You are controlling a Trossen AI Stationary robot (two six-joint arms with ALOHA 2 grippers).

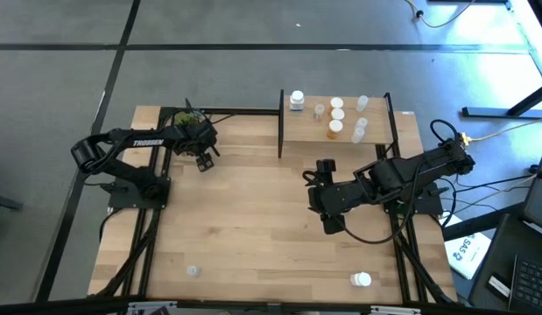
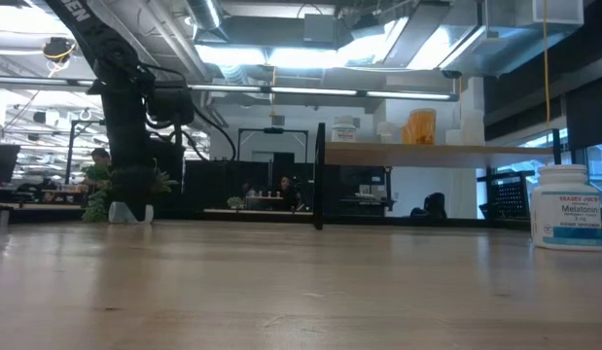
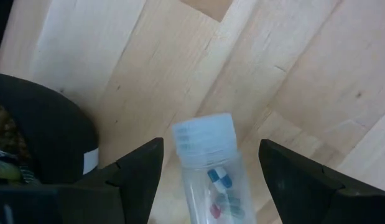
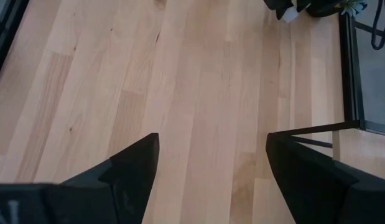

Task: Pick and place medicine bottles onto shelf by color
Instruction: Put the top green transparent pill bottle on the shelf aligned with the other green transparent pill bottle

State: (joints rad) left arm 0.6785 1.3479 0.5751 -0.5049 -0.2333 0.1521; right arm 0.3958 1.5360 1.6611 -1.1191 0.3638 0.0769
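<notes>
Abt half done: several bottles on shelf (image 1: 376,131); clear capsule bottle (image 3: 208,168) sits between left gripper (image 3: 208,180) fingers, apart, not clamped; right gripper (image 4: 211,180) spread, nothing between; two bottles (image 1: 362,279) left on table.

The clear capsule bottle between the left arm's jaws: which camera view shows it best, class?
The left wrist view: the clear capsule bottle fills the gap between the open jaws, its coloured capsules visible. The high view shows only the left gripper there; the low and right wrist views barely show it, if at all.

Open-plan lab or office — exposed ceiling ducts (image 2: 320,29), desks, seated people (image 2: 99,165).
</notes>
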